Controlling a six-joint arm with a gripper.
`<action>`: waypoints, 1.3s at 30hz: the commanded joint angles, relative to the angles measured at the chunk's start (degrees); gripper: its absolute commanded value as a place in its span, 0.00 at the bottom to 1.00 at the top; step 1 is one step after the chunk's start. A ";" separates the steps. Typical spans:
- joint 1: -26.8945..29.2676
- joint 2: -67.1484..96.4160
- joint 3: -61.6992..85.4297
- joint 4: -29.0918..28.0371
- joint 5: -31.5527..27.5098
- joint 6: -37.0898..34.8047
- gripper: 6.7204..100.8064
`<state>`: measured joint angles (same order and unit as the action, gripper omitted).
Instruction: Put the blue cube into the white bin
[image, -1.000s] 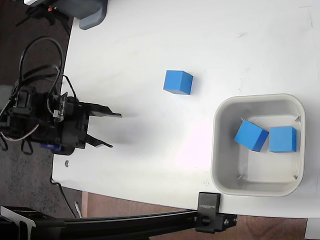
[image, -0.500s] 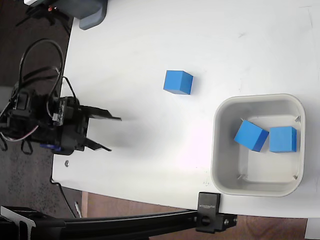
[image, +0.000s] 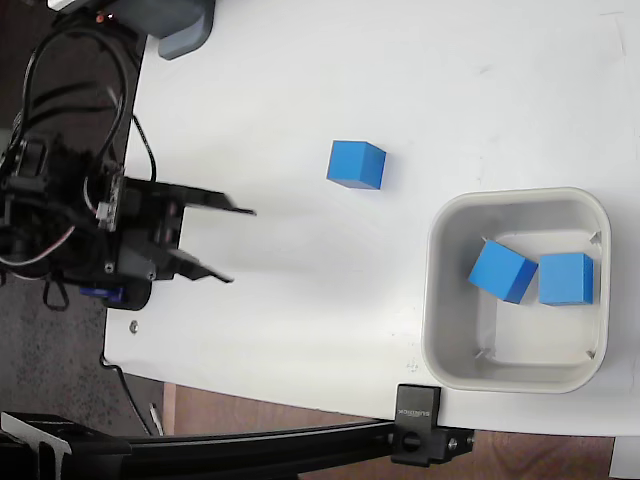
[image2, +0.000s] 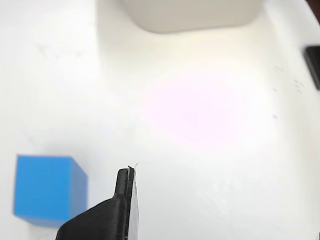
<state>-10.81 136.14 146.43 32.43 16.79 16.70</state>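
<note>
Fixed view: gripper (image: 238, 243) sits at the bench's (image: 300, 80) left edge, jaws spread wide, holding nothing. The loose blue cube (image: 356, 164) lies well apart from it at approx 2 o'clock, resting flat on the bench. White bin (image: 440, 300) is further off at 3 o'clock (two more cubes already inside). Next move prob. calls for reaching up-right to the cube; bin afterwards.
</note>
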 joint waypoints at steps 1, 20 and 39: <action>-6.50 -10.11 -9.05 -4.57 7.29 3.16 0.99; -14.33 -30.15 -13.89 -19.25 9.14 8.53 0.99; -15.29 -35.42 -11.16 -26.37 7.56 10.55 0.99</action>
<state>-25.66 99.93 136.32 7.82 24.96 27.16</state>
